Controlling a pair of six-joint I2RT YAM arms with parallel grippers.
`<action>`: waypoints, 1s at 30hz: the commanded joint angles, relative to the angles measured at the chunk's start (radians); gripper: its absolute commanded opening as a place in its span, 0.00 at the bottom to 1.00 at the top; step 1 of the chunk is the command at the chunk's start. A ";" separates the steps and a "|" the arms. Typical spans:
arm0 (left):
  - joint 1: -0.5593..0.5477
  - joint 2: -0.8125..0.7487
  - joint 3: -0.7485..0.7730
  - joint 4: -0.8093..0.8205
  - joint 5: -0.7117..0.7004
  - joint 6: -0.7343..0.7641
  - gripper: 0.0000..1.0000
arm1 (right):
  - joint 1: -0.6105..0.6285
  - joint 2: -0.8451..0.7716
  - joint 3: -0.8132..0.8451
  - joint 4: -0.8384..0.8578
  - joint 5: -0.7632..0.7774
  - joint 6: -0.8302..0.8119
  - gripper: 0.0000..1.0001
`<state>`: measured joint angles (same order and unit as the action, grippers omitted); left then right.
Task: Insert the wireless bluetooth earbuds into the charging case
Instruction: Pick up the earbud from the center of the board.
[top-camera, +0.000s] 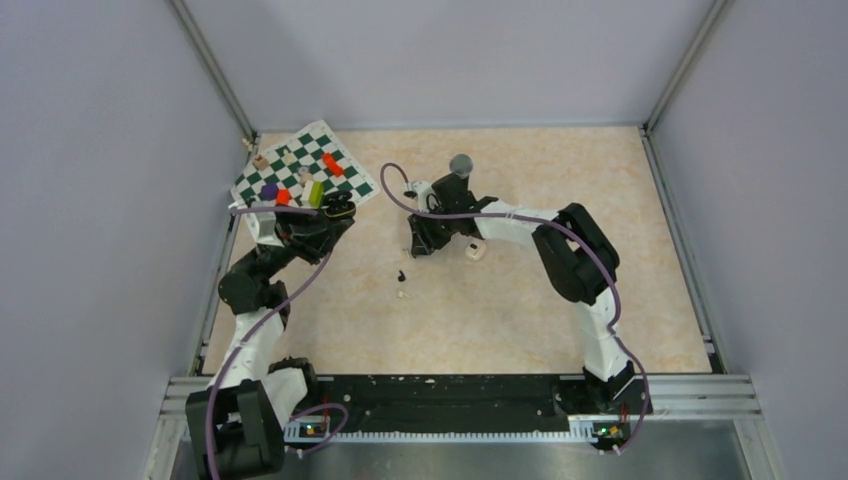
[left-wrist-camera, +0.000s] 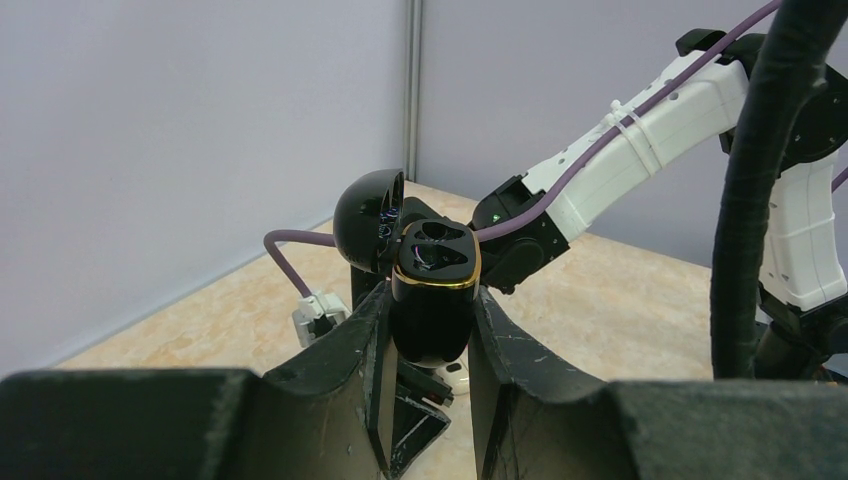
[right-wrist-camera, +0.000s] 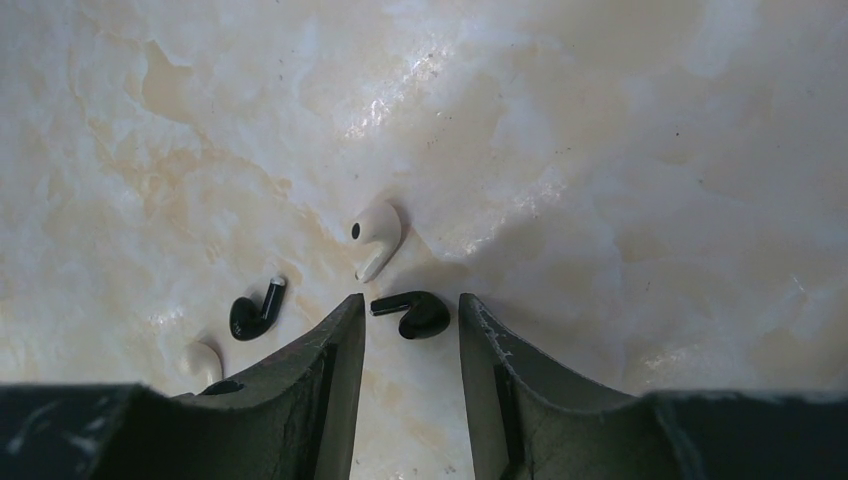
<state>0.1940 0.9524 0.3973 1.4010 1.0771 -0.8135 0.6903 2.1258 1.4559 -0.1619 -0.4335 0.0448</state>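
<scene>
From above, the left gripper (top-camera: 335, 208) holds a black charging case (top-camera: 340, 203) off the mottled beige table (top-camera: 520, 320), at the near corner of a checkered mat (top-camera: 345, 160) strewn with coloured blocks (top-camera: 316, 192). The right gripper (top-camera: 422, 243) is lowered near the table's middle, with a microphone (top-camera: 460, 165) behind it and a small white case (top-camera: 475, 250) just beside it. A dark earbud (top-camera: 402, 275) and a pale earbud (top-camera: 402, 294) lie on the table just nearer the bases; they are too small here to tell more.

At the left wrist, the fingers (left-wrist-camera: 350, 340) are clamped on both sides of the black charging case (left-wrist-camera: 432, 290), which is upright, its gold-rimmed wells showing no buds and its domed lid (left-wrist-camera: 368, 220) swung back. The right arm (left-wrist-camera: 640, 150) stretches across behind.

At the right wrist, the right gripper (right-wrist-camera: 410, 302) stands partly open, holding nothing. A black earbud (right-wrist-camera: 420, 315) lies on the table between its fingertips, touching neither. A white earbud (right-wrist-camera: 377, 235) lies just beyond, a second black earbud (right-wrist-camera: 255, 312) off to the left, and a second white earbud (right-wrist-camera: 203, 360) is half hidden by the left finger
</scene>
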 joint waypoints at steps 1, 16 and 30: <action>0.005 -0.017 -0.009 0.066 -0.002 -0.013 0.00 | -0.019 0.003 0.009 -0.011 -0.044 -0.003 0.39; 0.005 -0.017 -0.015 0.075 -0.002 -0.021 0.00 | -0.030 -0.024 -0.052 0.035 -0.086 -0.005 0.22; -0.080 0.010 -0.003 -0.157 -0.090 0.243 0.00 | -0.013 -0.464 -0.143 0.050 0.191 -0.160 0.14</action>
<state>0.1684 0.9524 0.3817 1.3468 1.0447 -0.7258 0.6662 1.8980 1.3396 -0.1692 -0.3927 -0.0086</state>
